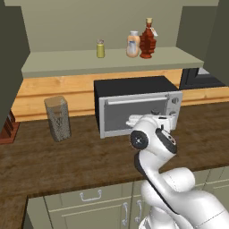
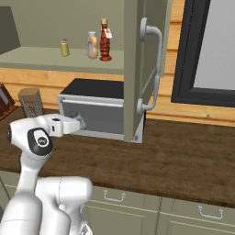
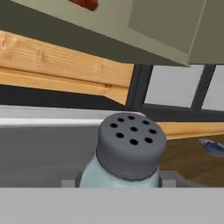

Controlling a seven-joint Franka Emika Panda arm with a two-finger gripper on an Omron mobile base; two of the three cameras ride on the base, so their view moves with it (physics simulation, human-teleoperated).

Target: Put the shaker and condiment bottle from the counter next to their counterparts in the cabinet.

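Currently the shaker (image 3: 127, 162) sits clamped between the fingertips of the gripper (image 3: 118, 183), seen close in the hand view: pale blue body upright, dark perforated cap toward the camera, jaws pressed to either side of the body. Gripper in left base view (image 1: 166, 120) is low, in front of the microwave (image 1: 134, 107) standing on the counter (image 1: 67, 161). Target spot lies up and to the left of the hand: the cabinet (image 1: 67, 62) shelf, beside the yellow-green shaker (image 1: 100, 48). The condiment bottle (image 1: 148, 40) already stands on that shelf, touching or just beside the orange and white bottle (image 1: 133, 44). Judgement: next move is a lift above the microwave top, then forward onto the shelf, keeping the shaker's long axis vertical. Right base view adds the open cabinet door (image 2: 137, 69) hanging just right of the path; the left base view instead shows a speckled jar (image 1: 58, 118) on the counter.
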